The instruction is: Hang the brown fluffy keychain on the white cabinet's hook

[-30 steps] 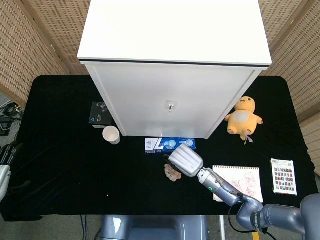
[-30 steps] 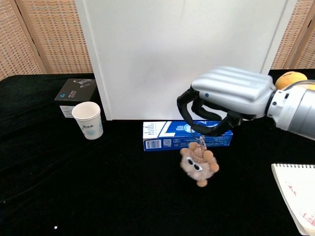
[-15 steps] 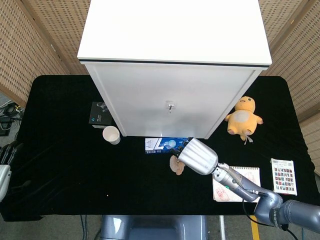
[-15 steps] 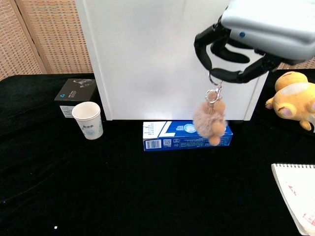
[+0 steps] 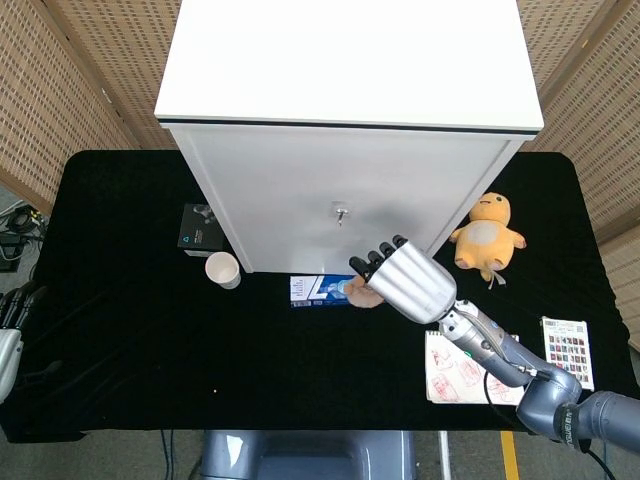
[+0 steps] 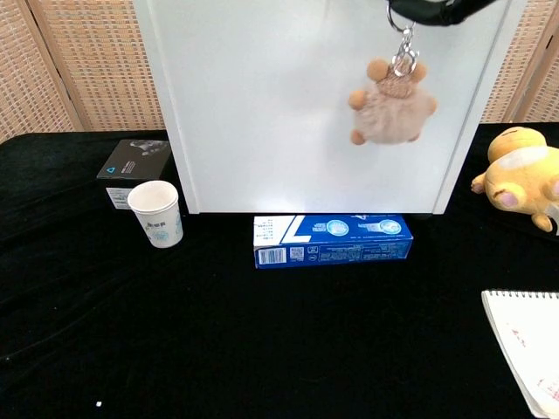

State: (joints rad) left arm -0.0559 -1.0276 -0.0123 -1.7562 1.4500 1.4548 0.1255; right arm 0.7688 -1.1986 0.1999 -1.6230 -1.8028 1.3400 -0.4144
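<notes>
Black cloth covers the table [image 5: 130, 330], where a tall white cabinet [image 5: 345, 140] stands with a small metal hook [image 5: 341, 212] on its front. The right hand [image 5: 410, 283] grips the ring of the brown fluffy keychain [image 6: 390, 105], which dangles in the air before the cabinet front, well above a blue box [image 6: 332, 240] lying flat on the cloth. A white paper cup [image 6: 155, 213] stands upright left of the box (its inside cannot be seen), and the left hand [image 5: 10, 318] shows only at the table's edge, so its grip cannot be told.
</notes>
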